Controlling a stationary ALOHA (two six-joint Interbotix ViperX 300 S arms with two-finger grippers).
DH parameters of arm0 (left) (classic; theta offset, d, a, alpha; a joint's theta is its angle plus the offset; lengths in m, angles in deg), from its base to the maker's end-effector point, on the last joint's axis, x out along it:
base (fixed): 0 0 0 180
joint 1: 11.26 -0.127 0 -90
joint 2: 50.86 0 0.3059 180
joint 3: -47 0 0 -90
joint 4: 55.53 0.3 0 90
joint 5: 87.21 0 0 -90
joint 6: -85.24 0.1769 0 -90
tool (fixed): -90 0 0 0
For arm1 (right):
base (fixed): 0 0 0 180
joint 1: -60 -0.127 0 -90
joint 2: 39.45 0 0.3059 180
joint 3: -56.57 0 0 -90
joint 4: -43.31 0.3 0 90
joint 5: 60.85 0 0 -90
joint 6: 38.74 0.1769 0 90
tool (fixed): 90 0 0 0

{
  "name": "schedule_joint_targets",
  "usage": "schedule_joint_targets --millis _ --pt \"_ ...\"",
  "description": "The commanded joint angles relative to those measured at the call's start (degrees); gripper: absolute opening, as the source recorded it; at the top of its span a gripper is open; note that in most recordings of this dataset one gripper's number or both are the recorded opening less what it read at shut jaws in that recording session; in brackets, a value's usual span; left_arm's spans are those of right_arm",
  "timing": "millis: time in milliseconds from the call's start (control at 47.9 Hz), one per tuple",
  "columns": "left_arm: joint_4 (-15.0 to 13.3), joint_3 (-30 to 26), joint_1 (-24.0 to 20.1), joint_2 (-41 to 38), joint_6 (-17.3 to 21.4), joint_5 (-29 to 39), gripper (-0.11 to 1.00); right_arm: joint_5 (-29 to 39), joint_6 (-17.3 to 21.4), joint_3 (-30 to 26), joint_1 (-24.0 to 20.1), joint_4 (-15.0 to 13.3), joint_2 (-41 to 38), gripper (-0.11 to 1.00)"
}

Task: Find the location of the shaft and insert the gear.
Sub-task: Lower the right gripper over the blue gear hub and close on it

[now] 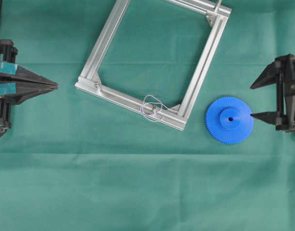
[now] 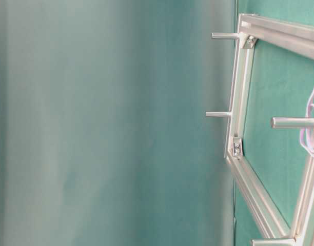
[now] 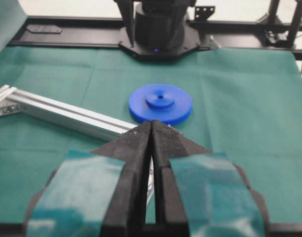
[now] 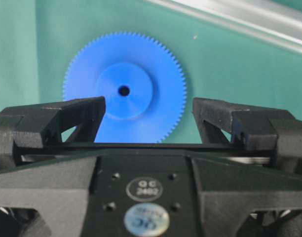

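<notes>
Right gripper (image 4: 148, 116) was noted spread to full width, nothing between the jaws, poised beside the gear (image 1: 229, 119), one fingertip over its outer edge. Gear was found flat on the green cloth (image 1: 138, 192), hub up, just off the frame (image 1: 205, 62) corner. Left gripper (image 3: 152, 133) was seen pinched together, empty, parked well away. The shaft (image 1: 154, 109) was located upright on the near frame bar, ringed by loose pale wire (image 1: 148, 103).

Risks judged: a grasp across the toothed rim could slip or tip the gear; wire could be snagged under the gear during seating; bore and pin could be misaligned.
</notes>
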Motion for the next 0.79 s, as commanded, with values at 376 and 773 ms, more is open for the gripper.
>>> schedule_joint_targets --millis 376,773 --pt "-0.1 -1.5 -0.7 -0.4 -0.1 0.4 0.01 -6.9 1.3 -0.6 -3.0 0.4 -11.4 0.93" --pt "-0.1 -1.5 -0.8 -0.4 -0.1 1.1 0.01 -13.7 1.4 0.0 -3.8 0.7 -19.2 0.93"
